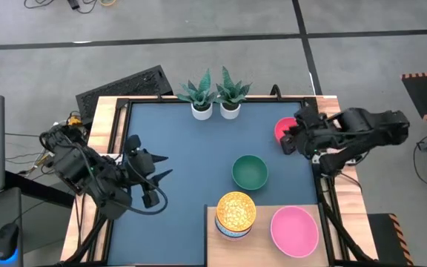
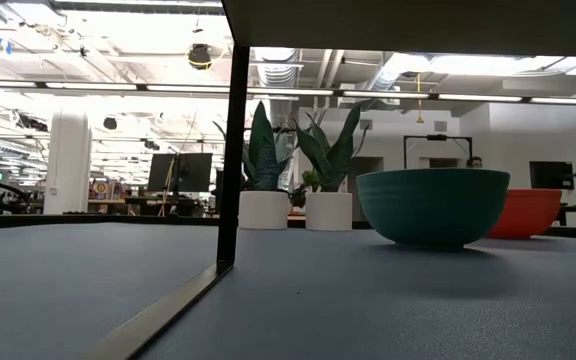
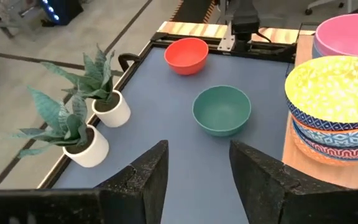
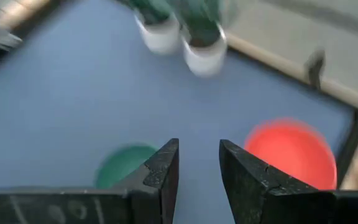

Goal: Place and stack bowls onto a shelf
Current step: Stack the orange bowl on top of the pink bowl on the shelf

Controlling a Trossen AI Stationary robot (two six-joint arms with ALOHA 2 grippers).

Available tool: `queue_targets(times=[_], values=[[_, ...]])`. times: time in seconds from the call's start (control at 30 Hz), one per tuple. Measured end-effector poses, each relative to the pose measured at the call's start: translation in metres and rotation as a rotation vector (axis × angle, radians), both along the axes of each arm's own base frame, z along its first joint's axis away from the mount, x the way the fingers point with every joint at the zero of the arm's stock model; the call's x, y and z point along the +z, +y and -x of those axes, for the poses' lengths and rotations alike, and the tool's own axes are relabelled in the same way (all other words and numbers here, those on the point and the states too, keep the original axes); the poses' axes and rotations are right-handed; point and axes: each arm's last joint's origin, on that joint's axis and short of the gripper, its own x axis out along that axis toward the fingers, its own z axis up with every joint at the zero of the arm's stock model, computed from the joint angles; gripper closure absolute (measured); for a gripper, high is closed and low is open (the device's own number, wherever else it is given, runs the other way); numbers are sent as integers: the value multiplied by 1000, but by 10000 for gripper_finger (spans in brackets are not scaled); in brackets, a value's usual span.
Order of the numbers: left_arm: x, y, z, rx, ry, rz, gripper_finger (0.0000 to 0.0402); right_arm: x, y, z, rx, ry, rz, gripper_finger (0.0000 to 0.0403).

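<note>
From above, the red bowl (image 1: 281, 130) is half hidden under the right gripper (image 1: 290, 138); the left wrist view shows it whole. Two plant pots (image 1: 202, 110) stand at the far edge. The green bowl (image 1: 250, 171) sits alone mid-table. On the shelf (image 1: 262, 233): a patterned stack (image 1: 235, 213) and pink bowl (image 1: 294, 230). Both grippers' fingers are apart, the left gripper (image 1: 156, 178) over bare tabletop.
</note>
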Motion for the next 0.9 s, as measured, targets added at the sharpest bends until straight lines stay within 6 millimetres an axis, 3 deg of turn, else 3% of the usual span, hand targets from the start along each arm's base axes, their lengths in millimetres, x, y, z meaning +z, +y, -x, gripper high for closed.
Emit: queue_targets(times=[0.13,0.3,0.5,0.7,0.9], values=[[6,12,3,14,-7,4,244,-37,-11,11,-87,95,-96,260],[10,23,-1,60,-38,40,244,-71,-18,13,-138,207,-91,260],[9,37,-10,66,-5,77,244,-100,-24,-3,-179,358,-49,248],[9,51,-17,108,6,103,244,-125,-38,-19,-124,503,-76,210],[8,58,-20,108,25,92,244,-143,-59,-31,-92,528,-105,181]])
